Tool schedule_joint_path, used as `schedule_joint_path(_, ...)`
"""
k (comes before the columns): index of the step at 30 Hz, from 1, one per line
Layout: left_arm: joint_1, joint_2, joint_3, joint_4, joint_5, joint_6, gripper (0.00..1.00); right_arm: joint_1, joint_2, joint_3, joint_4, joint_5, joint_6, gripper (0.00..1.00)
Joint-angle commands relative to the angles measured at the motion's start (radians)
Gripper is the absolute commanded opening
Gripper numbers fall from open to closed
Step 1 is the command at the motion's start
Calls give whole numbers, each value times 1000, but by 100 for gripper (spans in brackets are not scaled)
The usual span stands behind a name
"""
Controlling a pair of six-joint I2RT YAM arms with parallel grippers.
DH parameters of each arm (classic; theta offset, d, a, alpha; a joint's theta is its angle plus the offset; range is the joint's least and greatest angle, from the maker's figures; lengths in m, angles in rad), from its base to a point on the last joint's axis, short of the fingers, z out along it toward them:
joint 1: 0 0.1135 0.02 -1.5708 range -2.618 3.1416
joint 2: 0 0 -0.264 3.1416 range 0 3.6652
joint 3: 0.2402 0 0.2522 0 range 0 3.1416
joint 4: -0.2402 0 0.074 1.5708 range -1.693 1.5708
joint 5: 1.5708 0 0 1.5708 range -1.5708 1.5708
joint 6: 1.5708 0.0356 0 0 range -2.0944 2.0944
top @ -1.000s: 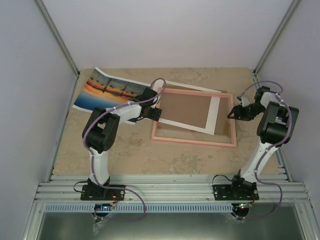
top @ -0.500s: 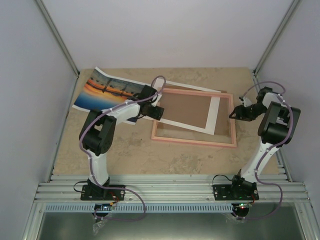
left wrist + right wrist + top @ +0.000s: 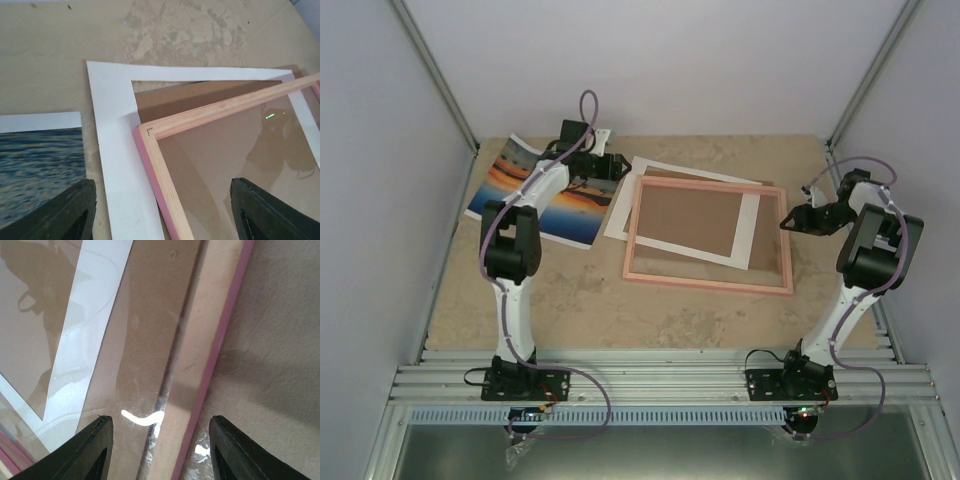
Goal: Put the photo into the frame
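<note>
Overhead and wrist views of the bench, all positions given relative to the frame (image 3: 708,284). The frame lay flat on the marbled tan table (image 3: 580,300), its pale wooden face upward and its pink outer edge showing along the sides, with a pane inside it that caught reflections. Beneath it, and skewed against it, lay the brown board with white border (image 3: 623,205), whose white margin stuck out past the frame's left rail and far-left corner, while the brown middle showed through the pane. The photo (image 3: 582,210) lay picture side up to the left of the frame, outside it and apart from it (a narrow strip of bare table separated its right edge from the white margin of the board); the left arm crossed above part of the print. The left gripper (image 3: 162,210) hung above the frame's far-left corner, over the frame, the white margin and the edge of the photo, its fingers (image 3: 75,212) spread wide with nothing between them. The right gripper (image 3: 160,440) hung at the frame's right rail, near its far end, its fingers (image 3: 95,445) apart to either side of the rail, much wider than the rail and gripping nothing; whether they touched the frame or the table could not be told.
</note>
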Motion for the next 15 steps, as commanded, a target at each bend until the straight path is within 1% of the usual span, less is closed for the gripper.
schedule_joint_path(1, 3, 131, 92, 3, 110, -58, 74, -19, -25, 10, 29, -32, -5, 54)
schedule_joint_path(4, 7, 219, 184, 7, 132, -81, 69, -27, -25, 0, 39, -34, -2, 54)
schedule_joint_path(7, 9, 303, 284, -9, 146, -106, 62, -35, -24, -12, 46, -33, -4, 54)
schedule_joint_path(12, 34, 368, 316, 55, 170, -171, 55, -50, -18, -26, 50, -28, -10, 53)
schedule_joint_path(15, 43, 407, 351, 48, 170, -183, 51, -53, -14, -33, 55, -28, -9, 53)
